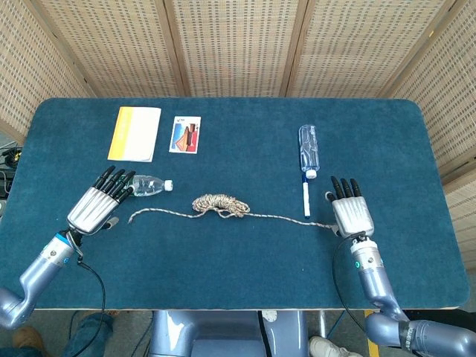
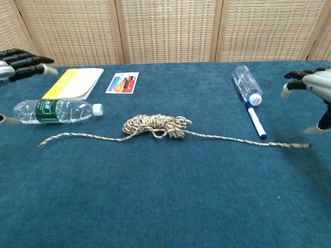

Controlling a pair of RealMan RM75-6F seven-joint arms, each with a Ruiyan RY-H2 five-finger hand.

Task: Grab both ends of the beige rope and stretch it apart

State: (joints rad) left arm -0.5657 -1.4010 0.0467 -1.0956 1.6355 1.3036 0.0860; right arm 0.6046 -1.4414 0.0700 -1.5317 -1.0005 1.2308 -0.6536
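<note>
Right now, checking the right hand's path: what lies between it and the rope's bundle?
Head view: the rope's loose tail and a marker lie before the right hand.

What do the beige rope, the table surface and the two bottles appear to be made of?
The beige rope looks like twisted natural or cotton fibre, matte: speckled strands, a frayed end. The table surface seems a dark blue felt or short-pile fabric, with a fuzzy, non-reflective texture. The labelled bottle and the second bottle look like clear, glossy plastic, since one sees through both; their caps are white.
</note>
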